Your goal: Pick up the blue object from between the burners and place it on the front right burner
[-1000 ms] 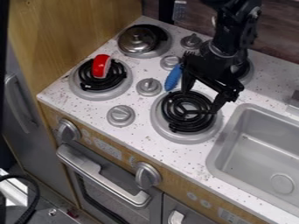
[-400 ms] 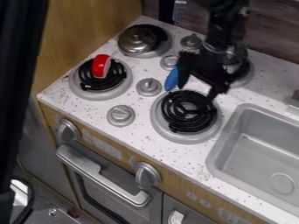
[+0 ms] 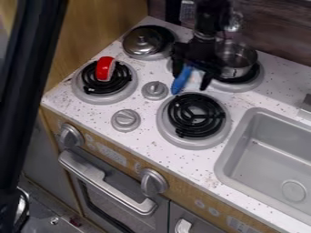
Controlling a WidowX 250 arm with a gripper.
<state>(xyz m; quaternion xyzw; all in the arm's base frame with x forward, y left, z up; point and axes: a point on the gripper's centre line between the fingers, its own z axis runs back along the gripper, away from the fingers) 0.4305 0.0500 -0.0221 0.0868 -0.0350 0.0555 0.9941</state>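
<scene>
While the arm (image 3: 211,18) comes in from the top edge, here's the claw (image 3: 191,81), low over the counter (image 3: 72,109), its two fingers spread apart: open, by the look of it. And right there, the blue thing (image 3: 181,82)! It sits between the left rear and right front burners, slanting down toward the front coil (image 3: 195,116), its upper end tucked out of sight beneath the claw. It looks closer to one finger than the other; whether they touch, I cannot tell.

Tight quarters, too. The pot (image 3: 234,59) stands on the right rear burner, just beside the claw, so this calls for a narrow line. Any good grip here wants the fingers centred across the slim blue body, lined up with its slant, low enough to meet its sides without scraping the counter. An even squeeze, I'd say; one finger arriving first could roll or skid it. A straight lift would suit it best, well away from the pot's rim.

Over on the left, the lid (image 3: 142,42) rests on the rear burner, and the red thing (image 3: 104,68) on the front one.
</scene>
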